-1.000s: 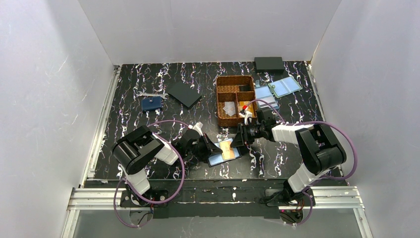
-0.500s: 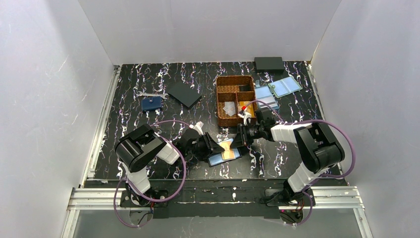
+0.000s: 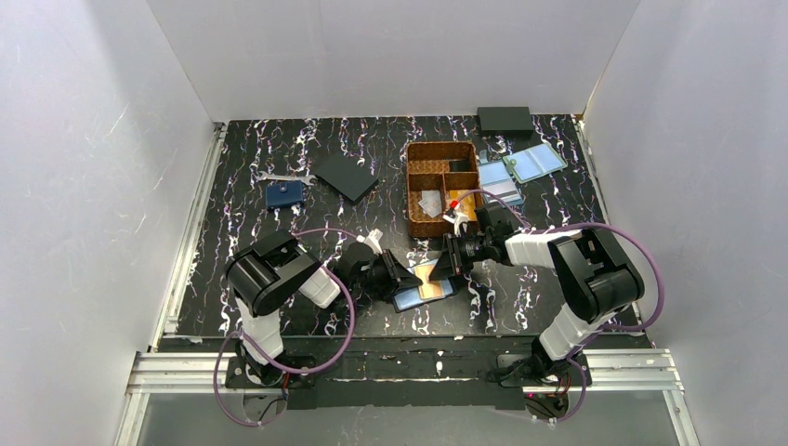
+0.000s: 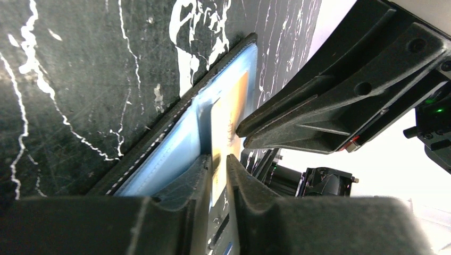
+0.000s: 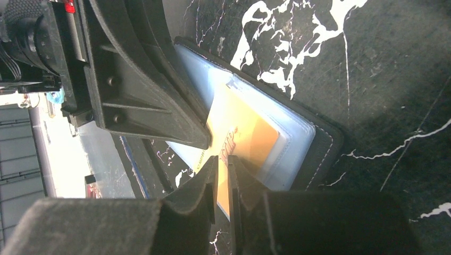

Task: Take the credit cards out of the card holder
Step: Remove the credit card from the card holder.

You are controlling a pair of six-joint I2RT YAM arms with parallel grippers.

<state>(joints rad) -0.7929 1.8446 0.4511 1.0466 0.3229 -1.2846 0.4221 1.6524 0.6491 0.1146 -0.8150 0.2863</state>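
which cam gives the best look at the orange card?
Right wrist: the orange card shows its printed face, partly out of the card holder sleeve. Left wrist sees it nearly edge-on; top external shows only a small orange patch.

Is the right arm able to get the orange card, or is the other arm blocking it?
Probably yes. The right gripper seems to pinch the orange card now; the left gripper holds its other edge, close but not blocking.
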